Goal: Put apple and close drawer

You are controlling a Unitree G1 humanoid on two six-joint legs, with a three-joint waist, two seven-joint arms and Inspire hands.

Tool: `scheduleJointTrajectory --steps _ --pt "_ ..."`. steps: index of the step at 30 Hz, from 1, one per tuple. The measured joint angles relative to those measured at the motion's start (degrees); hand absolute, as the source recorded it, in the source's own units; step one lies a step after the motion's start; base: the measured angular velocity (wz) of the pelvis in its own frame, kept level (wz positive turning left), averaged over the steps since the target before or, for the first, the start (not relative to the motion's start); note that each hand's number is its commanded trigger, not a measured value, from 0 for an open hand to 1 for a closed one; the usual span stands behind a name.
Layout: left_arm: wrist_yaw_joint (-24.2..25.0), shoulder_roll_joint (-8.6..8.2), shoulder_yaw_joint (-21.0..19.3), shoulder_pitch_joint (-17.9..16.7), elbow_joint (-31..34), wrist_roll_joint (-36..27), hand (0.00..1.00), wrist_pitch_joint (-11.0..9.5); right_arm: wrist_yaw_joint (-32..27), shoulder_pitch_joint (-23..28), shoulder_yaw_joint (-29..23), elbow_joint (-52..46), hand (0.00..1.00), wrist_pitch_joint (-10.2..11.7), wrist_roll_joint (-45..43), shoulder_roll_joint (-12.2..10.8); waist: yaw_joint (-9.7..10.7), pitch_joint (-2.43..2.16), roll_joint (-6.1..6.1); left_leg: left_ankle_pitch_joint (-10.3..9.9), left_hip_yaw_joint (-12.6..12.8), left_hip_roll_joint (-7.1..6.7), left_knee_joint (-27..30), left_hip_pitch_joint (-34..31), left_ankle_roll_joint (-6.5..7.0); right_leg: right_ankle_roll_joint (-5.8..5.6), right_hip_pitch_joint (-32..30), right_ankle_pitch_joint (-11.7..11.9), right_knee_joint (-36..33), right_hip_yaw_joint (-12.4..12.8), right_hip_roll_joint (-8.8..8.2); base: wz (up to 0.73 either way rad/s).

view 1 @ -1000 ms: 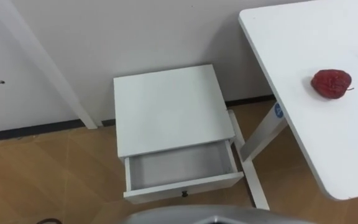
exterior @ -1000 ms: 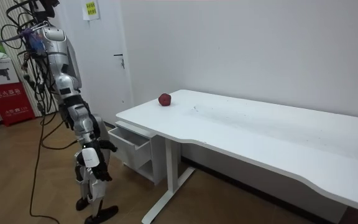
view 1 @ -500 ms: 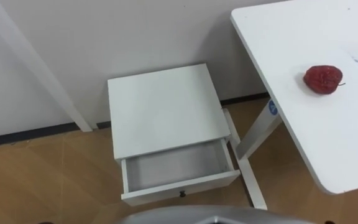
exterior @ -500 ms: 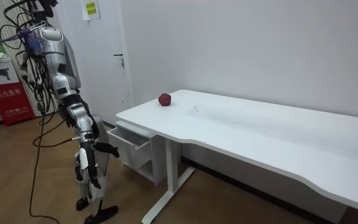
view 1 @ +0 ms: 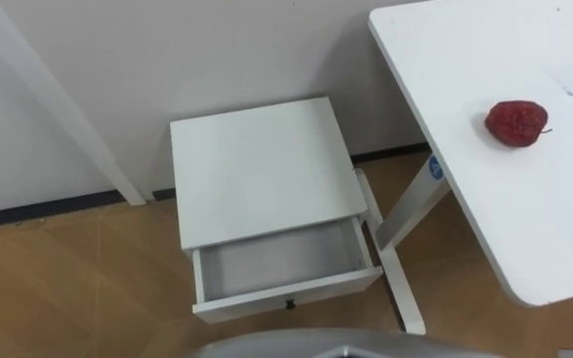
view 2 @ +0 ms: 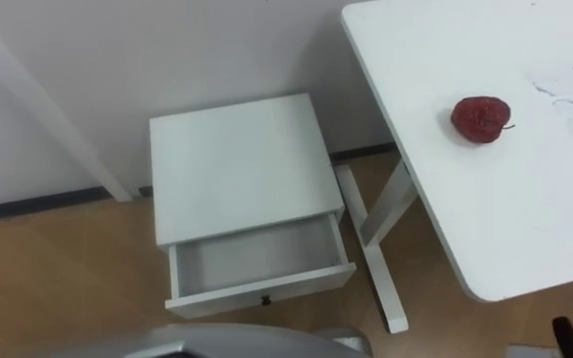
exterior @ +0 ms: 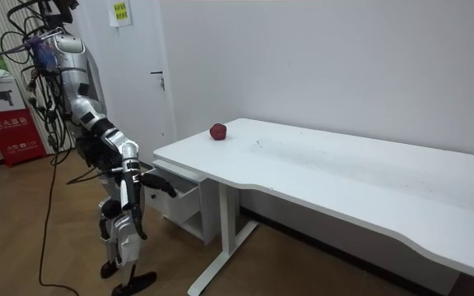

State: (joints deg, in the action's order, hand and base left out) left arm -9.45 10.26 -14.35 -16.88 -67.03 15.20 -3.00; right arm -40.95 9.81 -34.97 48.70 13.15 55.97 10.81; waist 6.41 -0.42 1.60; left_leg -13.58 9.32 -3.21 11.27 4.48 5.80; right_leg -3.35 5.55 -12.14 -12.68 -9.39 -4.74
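Observation:
A dark red apple [view 1: 515,121] lies near the left end of the white desk [view 1: 525,229], a little in from its edge; it also shows as the apple [exterior: 218,131] in the room view. Left of the desk stands a small white nightstand [view 1: 260,167] with its drawer [view 1: 282,267] pulled open and nothing inside. I stand in front of the nightstand, facing it. My right hand [exterior: 163,186] is raised forward at about drawer height, and a dark tip of the right hand [view 2: 565,338] shows at the lower right, well short of the apple.
A desk leg [view 1: 403,214] with its floor foot stands just right of the nightstand. A white door frame stands at the left. Wooden floor [view 1: 78,288] lies open to the left of the drawer.
In the room view my right arm has swung up and forward from beside my leg towards the drawer. The eye view has shifted a little; apple and drawer have stayed put.

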Motion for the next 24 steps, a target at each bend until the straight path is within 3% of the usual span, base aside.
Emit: scheduleJointTrajectory --steps 12,18,24 --pt "-0.1 0.37 2.4 0.8 1.1 0.1 0.00 -2.1 -10.4 0.5 3.1 -11.5 0.00 4.3 -13.9 0.1 -0.6 0.16 -0.20 0.0 0.0 -0.06 -0.3 -0.2 0.00 0.00 -0.7 0.0 0.1 0.9 0.12 0.00" --pt "-0.2 0.48 4.9 0.7 0.5 0.0 0.00 -2.8 -15.1 0.5 7.4 -20.0 0.00 6.0 -24.4 0.3 -0.7 0.27 -0.48 0.0 0.3 0.10 -0.6 -0.3 -0.02 0.00 -0.9 0.0 0.0 1.3 0.30 -0.03" --pt "-0.4 0.53 8.0 1.1 0.6 0.1 0.00 -3.4 -15.6 0.3 13.0 -27.7 0.00 6.9 -35.8 0.7 -2.4 0.28 -0.54 0.1 1.3 0.36 -0.3 -0.9 -0.18 0.03 -1.6 0.0 0.1 1.5 0.44 -0.07"
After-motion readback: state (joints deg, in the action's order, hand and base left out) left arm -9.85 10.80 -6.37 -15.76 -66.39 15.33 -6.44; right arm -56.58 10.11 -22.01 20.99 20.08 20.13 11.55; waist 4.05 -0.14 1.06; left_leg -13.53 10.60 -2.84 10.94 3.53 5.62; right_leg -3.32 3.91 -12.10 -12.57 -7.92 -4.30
